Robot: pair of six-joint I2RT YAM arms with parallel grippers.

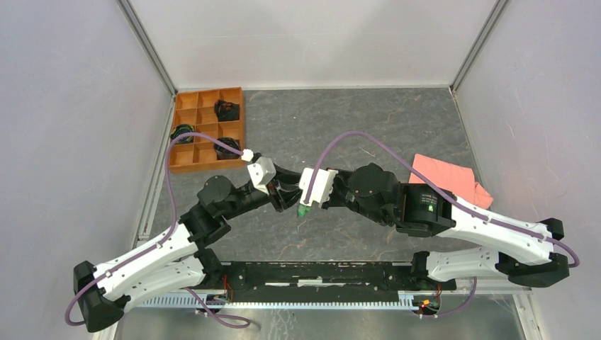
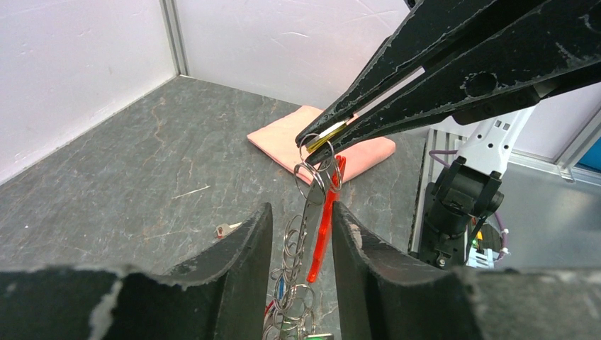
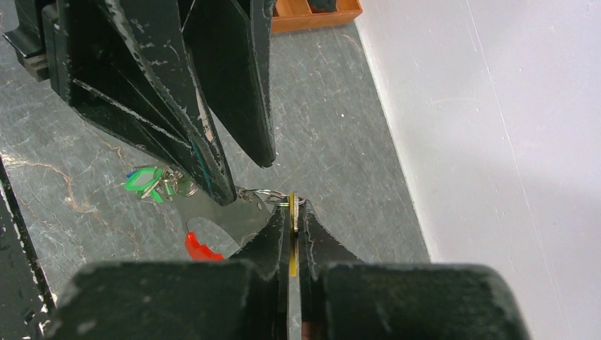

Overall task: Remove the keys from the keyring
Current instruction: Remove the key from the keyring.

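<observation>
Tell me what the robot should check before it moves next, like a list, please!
1. Right end effector shut on the yellow piece atop the keyring: ok.
2. Left end effector open, one finger each side of the hanging keyring and red strap: ok.
3. Keys off the keyring: not ok; the green key hangs there.
4. Bunch hanging free of the table: ok.
5. Small loose key on the table, clear of the fingers: ok.

Left tool (image 2: pixel 301 212) with jaws apart, right tool (image 3: pixel 293 211) with jaws together
</observation>
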